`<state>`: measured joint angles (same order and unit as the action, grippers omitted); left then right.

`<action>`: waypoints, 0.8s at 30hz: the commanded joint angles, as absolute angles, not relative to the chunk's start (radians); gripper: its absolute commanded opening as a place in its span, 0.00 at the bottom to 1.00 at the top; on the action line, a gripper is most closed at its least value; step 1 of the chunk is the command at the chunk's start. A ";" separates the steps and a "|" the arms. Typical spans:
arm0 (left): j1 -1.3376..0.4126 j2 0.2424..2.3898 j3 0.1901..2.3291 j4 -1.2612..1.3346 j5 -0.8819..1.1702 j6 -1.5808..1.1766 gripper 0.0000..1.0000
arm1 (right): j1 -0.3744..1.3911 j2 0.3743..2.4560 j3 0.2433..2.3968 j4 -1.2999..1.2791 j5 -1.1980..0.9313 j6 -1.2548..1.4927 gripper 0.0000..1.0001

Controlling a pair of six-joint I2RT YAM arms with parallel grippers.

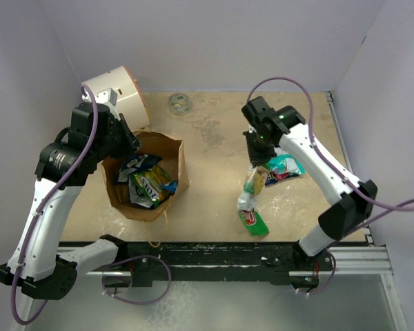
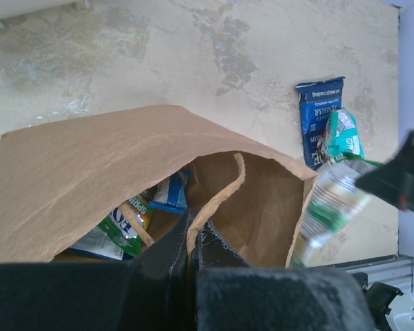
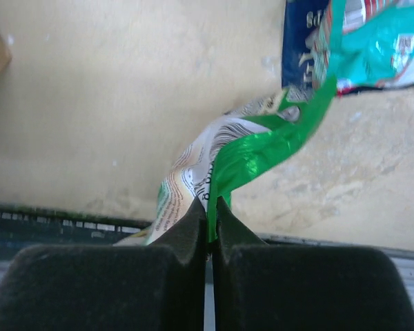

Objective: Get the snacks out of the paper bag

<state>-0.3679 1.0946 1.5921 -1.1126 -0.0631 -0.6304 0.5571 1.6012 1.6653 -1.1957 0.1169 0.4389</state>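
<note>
The brown paper bag stands open left of centre, with several snacks inside, blue and green-and-yellow. My left gripper is shut on the bag's far rim; the snacks inside show past it. My right gripper is shut on a green-and-white packet, which hangs above the table. A teal-and-red packet lies on a blue packet at the right. The held packet's green end hangs below the gripper.
A white cylinder with an orange rim lies behind the bag at the back left. A small grey ring sits by the back wall. A black rail runs along the near edge. Walls close the back and sides.
</note>
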 commanded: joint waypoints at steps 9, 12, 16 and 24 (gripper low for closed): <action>-0.368 1.043 1.703 -1.054 -0.001 -0.541 0.00 | 0.638 2.002 1.932 -0.939 0.368 0.446 0.00; -0.368 1.039 1.720 -1.081 -0.019 -0.528 0.00 | 0.639 2.098 2.018 -0.943 0.423 0.341 0.00; -0.369 1.035 1.733 -1.100 -0.028 -0.513 0.00 | 0.643 2.193 2.097 -0.968 0.467 0.219 0.00; -0.369 1.042 1.723 -1.073 0.023 -0.487 0.00 | 0.659 2.194 2.061 -0.858 0.361 0.030 0.03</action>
<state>-0.3679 1.0527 1.6897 -1.1427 -0.0078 -0.5259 0.6456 2.2395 2.0533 -0.9287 0.4171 0.1574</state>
